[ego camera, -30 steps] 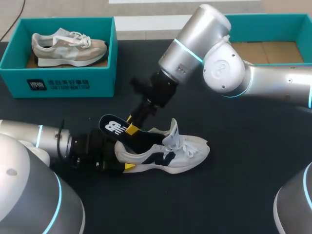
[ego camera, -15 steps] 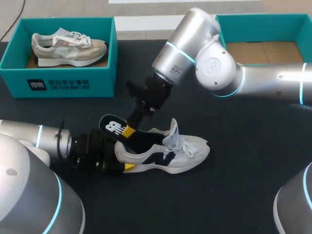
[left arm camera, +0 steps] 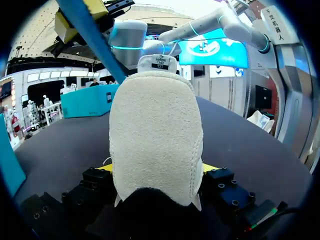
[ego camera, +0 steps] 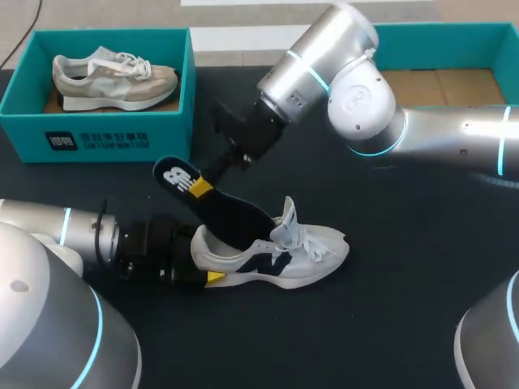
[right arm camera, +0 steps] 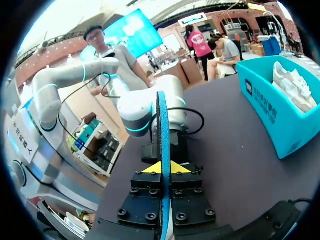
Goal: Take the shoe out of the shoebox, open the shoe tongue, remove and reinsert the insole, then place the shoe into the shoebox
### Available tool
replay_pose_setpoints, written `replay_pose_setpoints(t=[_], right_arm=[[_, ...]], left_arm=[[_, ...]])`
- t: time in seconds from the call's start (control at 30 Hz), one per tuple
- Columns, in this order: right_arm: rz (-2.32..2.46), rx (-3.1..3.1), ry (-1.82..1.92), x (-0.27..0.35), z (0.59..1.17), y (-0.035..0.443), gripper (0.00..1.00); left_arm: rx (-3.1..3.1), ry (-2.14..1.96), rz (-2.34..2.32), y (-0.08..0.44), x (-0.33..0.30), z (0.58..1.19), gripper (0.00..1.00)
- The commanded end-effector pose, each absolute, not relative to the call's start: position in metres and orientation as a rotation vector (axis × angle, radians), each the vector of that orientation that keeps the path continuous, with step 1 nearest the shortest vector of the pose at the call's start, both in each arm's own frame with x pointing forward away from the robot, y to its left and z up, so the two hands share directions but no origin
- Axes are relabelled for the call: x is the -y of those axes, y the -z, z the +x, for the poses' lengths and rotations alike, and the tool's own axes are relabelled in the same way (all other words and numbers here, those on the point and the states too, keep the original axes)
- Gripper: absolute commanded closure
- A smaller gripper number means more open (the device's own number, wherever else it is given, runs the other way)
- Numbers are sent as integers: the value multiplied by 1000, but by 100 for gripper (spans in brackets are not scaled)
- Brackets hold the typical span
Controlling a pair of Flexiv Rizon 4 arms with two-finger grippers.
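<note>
A white shoe (ego camera: 304, 250) with a navy logo lies on its sole on the dark table, toe to the right. My left gripper (ego camera: 206, 272) holds its heel, and in the left wrist view the suede heel (left arm camera: 155, 130) fills the gap between both yellow tips. My right gripper (ego camera: 199, 186) is shut on the dark blue insole (ego camera: 235, 217) near its heel end. The insole slants up and to the left, its front still inside the shoe. In the right wrist view the insole (right arm camera: 161, 125) stands edge-on between the closed tips of the right gripper (right arm camera: 162, 169).
A teal shoebox (ego camera: 105, 134) at the back left holds a beige shoe (ego camera: 113, 77). A second teal box (ego camera: 442, 34) stands at the back right, behind my right arm, with only brown card showing inside.
My right gripper closed on the insole and drew it up and to the left, so more of it is out of the shoe. My left arm and the shoe stayed put.
</note>
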State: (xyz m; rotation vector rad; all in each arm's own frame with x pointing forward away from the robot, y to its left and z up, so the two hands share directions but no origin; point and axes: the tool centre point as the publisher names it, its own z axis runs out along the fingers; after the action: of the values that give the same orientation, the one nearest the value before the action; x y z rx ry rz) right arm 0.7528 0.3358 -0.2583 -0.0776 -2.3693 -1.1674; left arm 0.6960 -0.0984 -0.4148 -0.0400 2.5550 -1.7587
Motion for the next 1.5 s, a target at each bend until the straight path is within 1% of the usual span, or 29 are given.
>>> replay_pose_setpoints(t=[0.03, 0.2, 0.27, 0.3, 0.4, 0.43, 0.47, 0.9, 0.93, 1.0, 1.13, 1.5], right_arm=[[-296, 2413, 1412, -325, 750, 238, 100], [-407, 2374, 1687, -328, 767, 209, 100], [-400, 2344, 1772, -330, 773, 197, 100], [-307, 2310, 1820, -332, 777, 188, 100], [-263, 2245, 1901, -336, 782, 170, 100], [-346, 2296, 1868, -336, 783, 165, 100], [-340, 2284, 1931, -337, 784, 160, 100], [-340, 2284, 1931, -337, 784, 160, 100], [-320, 2247, 2023, -335, 785, 151, 100], [-301, 2234, 1980, -331, 785, 136, 100], [-262, 2127, 2006, -318, 785, 107, 100], [-215, 2014, 1867, -290, 780, 45, 100]], left_arm=[[-2556, 1756, -41, 416, 98, 695, 100], [-2556, 1756, -41, 416, 98, 695, 100], [-2556, 1756, -41, 416, 98, 695, 100], [-2556, 1756, -41, 416, 98, 695, 100], [-2556, 1756, -41, 416, 98, 695, 100], [-2556, 1756, -41, 416, 98, 695, 100], [-2556, 1756, -41, 416, 98, 695, 100], [-2556, 1756, -41, 416, 98, 695, 100], [-2556, 1756, -41, 416, 98, 695, 100], [-2556, 1756, -41, 416, 98, 695, 100], [-2556, 1756, -41, 416, 98, 695, 100], [-2556, 1756, -41, 416, 98, 695, 100]])
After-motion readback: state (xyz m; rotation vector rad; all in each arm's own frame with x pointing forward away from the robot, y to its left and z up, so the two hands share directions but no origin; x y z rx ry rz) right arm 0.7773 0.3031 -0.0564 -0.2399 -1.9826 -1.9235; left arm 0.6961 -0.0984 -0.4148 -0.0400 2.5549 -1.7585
